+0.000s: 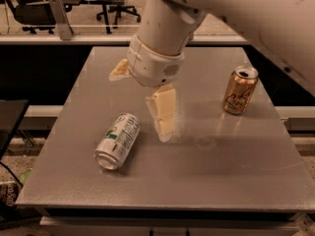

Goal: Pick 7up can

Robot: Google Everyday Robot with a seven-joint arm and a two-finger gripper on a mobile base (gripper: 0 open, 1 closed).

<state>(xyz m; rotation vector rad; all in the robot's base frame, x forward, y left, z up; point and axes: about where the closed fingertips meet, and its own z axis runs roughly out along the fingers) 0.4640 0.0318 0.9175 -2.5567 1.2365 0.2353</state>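
The 7up can (117,141), silver-white with green markings, lies on its side on the grey table (206,181), left of centre, its top end toward the front edge. My gripper (140,107) hangs from the large white arm over the middle of the table, just right of and above the can. It is open and empty. One cream finger (163,116) points down beside the can and the other finger (118,71) sticks out to the left, behind it.
A gold-orange can (239,90) with script lettering stands upright at the right side of the table. The white arm (162,33) covers the table's far middle. Office chairs (29,9) stand behind a rail beyond the table.
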